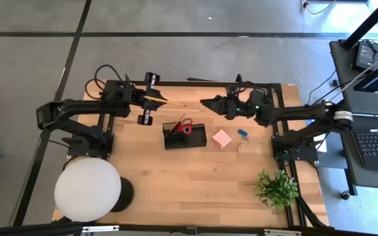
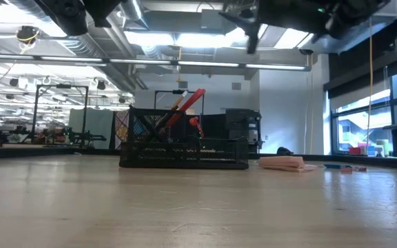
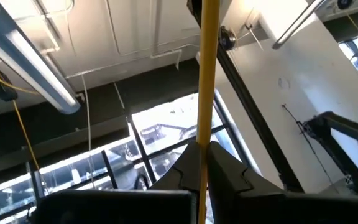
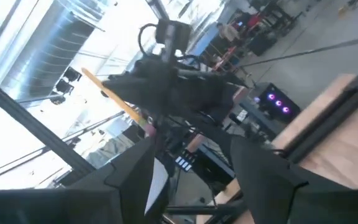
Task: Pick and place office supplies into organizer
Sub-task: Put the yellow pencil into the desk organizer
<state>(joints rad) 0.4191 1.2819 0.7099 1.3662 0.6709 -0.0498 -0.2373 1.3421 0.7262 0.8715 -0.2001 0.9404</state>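
Note:
A yellow pencil (image 3: 205, 74) is up in the air over the table's far side, and my left gripper (image 1: 157, 99) is shut on it. My right gripper (image 4: 191, 149) faces it from the right, open and with nothing in it, a short way off the pencil's free end (image 1: 181, 105). The black organizer (image 1: 184, 136) stands on the table below and between them. Red-handled scissors (image 1: 185, 127) stick up out of it. The pink note block (image 1: 222, 138) and a small blue piece (image 1: 243, 133) lie to its right on the wood. My left gripper pinches the pencil's shaft (image 3: 201, 163) between its two fingers. The pencil lies along the fingers and runs out well past their tips toward my right gripper. It is lifted clear of the table, and its free end slants upward.
A large white round lamp (image 1: 87, 190) stands at the near left corner and a green plant (image 1: 275, 188) at the near right. Bare wood (image 1: 189, 183) lies between them, in front of the organizer. The dark frame rail (image 1: 195, 85) runs along the table's far edge.

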